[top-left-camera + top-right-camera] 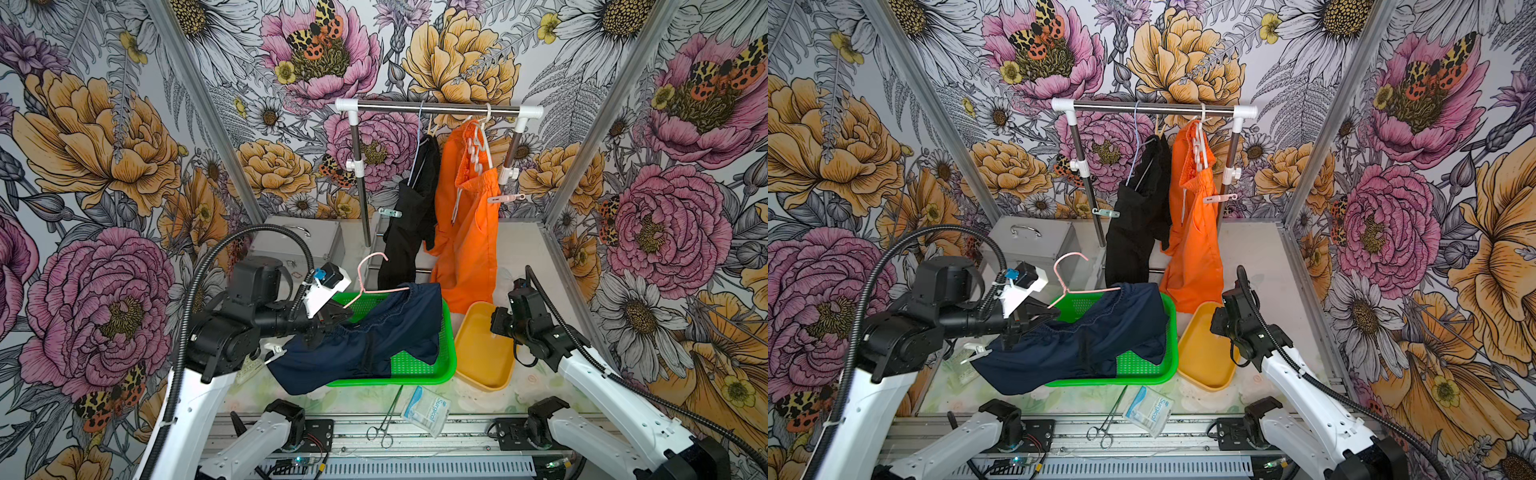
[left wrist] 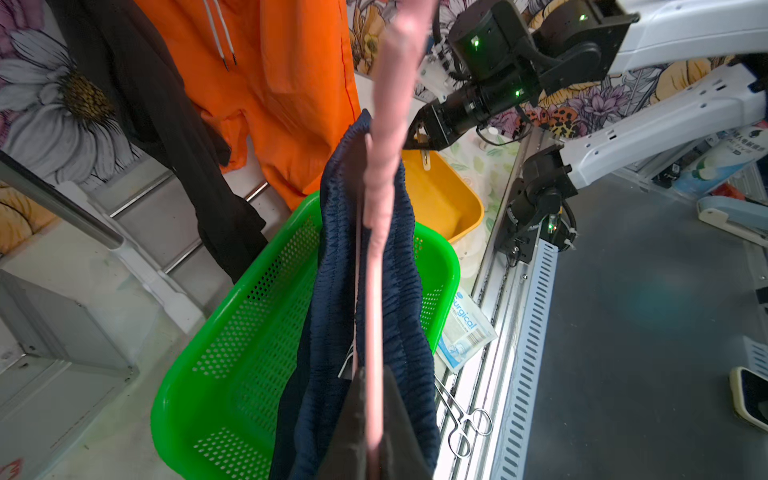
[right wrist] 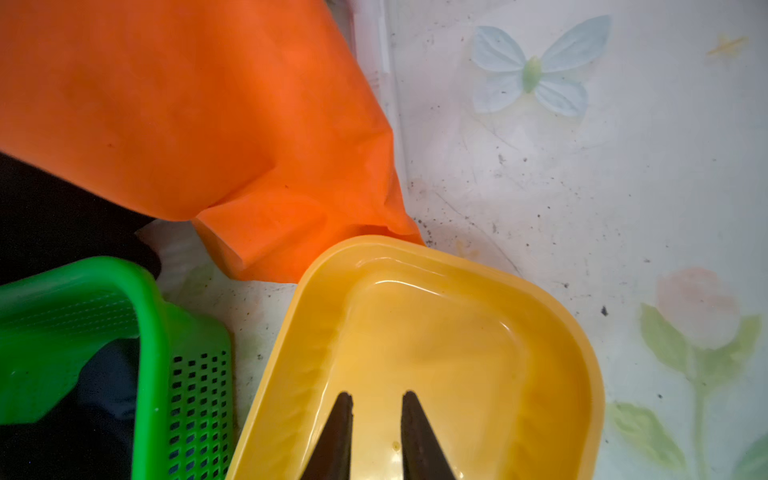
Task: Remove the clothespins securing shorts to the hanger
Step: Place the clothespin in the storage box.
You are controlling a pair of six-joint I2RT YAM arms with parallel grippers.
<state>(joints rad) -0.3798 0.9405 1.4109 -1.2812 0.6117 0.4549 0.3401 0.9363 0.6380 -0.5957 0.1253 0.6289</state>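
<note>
My left gripper [image 1: 332, 318] [image 2: 374, 374] is shut on the lower bar of a pink hanger [image 1: 365, 282]. Navy shorts [image 1: 365, 340] hang from it, draped across the green basket [image 1: 451, 345]. A white clothespin [image 1: 274, 353] sticks out at their left end. My right gripper [image 3: 377, 397] hovers over the yellow tray [image 3: 582, 374], jaws a little apart with nothing between them. Black shorts [image 1: 409, 224] and orange shorts [image 1: 469, 241] hang on the rack [image 1: 436, 109]. They carry a teal clothespin [image 1: 390, 213], a pink clothespin [image 1: 505, 198] and white clothespins [image 1: 473, 153].
Steel forceps [image 1: 388, 419] and a surgical packet [image 1: 426, 409] lie near the table's front edge. A grey metal box [image 1: 299, 241] stands at the back left. The orange shorts' hem reaches down to the yellow tray's far rim.
</note>
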